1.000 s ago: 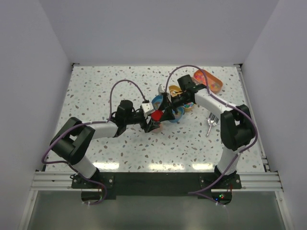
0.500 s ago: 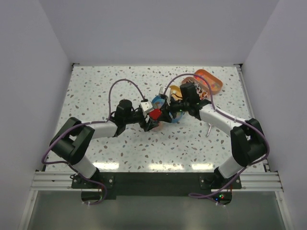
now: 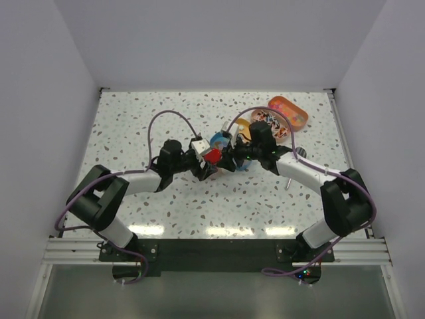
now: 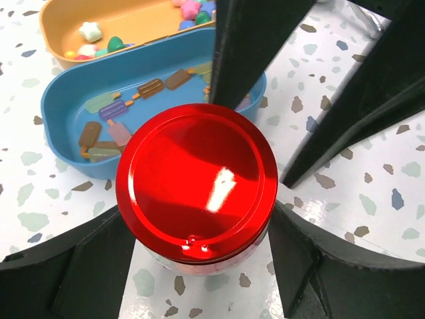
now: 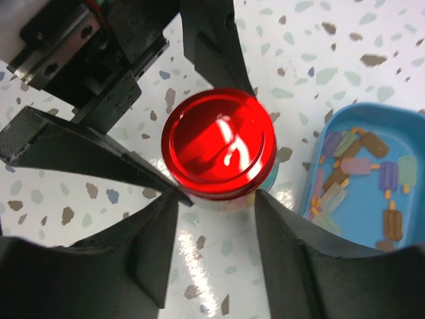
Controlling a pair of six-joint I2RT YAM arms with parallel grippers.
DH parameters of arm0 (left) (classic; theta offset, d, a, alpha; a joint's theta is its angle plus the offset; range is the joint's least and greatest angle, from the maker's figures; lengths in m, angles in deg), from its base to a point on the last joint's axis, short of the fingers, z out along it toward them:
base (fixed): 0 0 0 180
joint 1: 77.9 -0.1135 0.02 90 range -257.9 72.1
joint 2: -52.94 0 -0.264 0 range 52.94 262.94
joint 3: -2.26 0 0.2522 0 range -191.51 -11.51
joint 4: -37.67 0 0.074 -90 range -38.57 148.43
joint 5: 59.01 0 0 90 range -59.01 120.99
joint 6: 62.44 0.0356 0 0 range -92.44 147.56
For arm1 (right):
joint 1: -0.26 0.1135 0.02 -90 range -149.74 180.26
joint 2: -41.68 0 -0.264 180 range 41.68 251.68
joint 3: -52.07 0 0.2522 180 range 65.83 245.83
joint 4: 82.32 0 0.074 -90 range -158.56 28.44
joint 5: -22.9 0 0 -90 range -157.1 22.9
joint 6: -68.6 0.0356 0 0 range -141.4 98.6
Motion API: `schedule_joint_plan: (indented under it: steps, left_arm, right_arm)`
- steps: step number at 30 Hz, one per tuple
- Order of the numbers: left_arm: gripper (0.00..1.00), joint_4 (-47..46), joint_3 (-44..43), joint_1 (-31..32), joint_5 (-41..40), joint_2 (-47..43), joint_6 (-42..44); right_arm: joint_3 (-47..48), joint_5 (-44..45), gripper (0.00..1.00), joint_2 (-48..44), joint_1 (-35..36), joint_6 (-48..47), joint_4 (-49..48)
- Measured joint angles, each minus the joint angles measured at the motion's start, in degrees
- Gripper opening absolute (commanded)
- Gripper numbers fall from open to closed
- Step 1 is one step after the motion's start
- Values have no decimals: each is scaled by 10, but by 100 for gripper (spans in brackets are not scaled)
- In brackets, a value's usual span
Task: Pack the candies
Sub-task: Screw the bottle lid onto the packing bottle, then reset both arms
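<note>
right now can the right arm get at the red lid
Probably yes: the right gripper straddles the red lid with nothing between; the left gripper holds the jar lower down.

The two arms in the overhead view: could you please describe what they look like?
The left arm and right arm have white links between bulky black joints, each with a looping purple cable. Their fingers are black and wedge-shaped.

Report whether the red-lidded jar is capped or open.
Capped: the red lid sits flush on the upright jar, no gap visible.
</note>
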Motion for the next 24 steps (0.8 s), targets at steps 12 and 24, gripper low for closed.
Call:
schedule_joint_plan:
  steps: [12, 24]
  left_arm:
    - [43, -27, 34, 6, -132, -27, -12]
    - [100, -10, 74, 6, -218, -114, -30]
  right_arm:
    - [-45, 100, 99, -161, -3, 49, 106]
    - [-83, 301, 99, -328, -4, 119, 182]
